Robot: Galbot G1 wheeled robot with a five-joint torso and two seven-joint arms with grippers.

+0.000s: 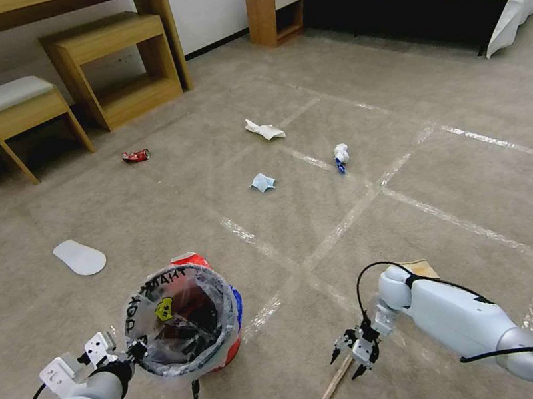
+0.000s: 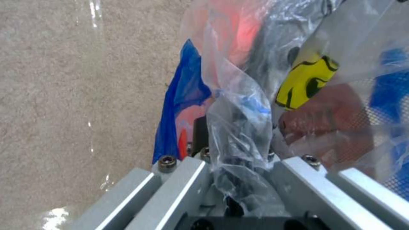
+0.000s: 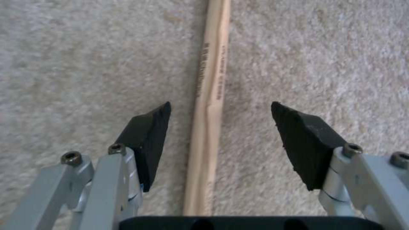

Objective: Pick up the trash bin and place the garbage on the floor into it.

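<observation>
Trash bin (image 1: 185, 323), a small red bucket with a blue rim and a clear printed liner, hangs clamped at its near rim in the left end effector (image 1: 135, 350); in the left wrist view the liner (image 2: 238, 127) is bunched between the closed fingers, with the yellow smiley (image 2: 306, 81) just beyond them.

Right end effector (image 1: 355, 354) hovers low over the carpeted floor (image 1: 408, 157), its fingers spread and gripping nothing. In the right wrist view the two black pads (image 3: 147, 140) straddle the thin wooden stick (image 3: 209, 121), which lies flat on the carpet midway between them, touching neither. In the head view the stick (image 1: 330, 388) runs from under that end effector back toward the robot. A corner of brown paper (image 1: 420, 267) peeks out beyond the right arm.

Farther out from both end effectors, past the crossing of shiny tape lines (image 1: 327, 244), lie the pale blue mask (image 1: 262, 182) and the white-blue wad (image 1: 340, 155), then the white crumpled paper (image 1: 264, 129). The crushed red can (image 1: 135, 155) lies beyond the left end effector, near the wooden stool (image 1: 20, 110). A white insole-shaped piece (image 1: 79, 257) rests on the carpet just beyond the bin.
</observation>
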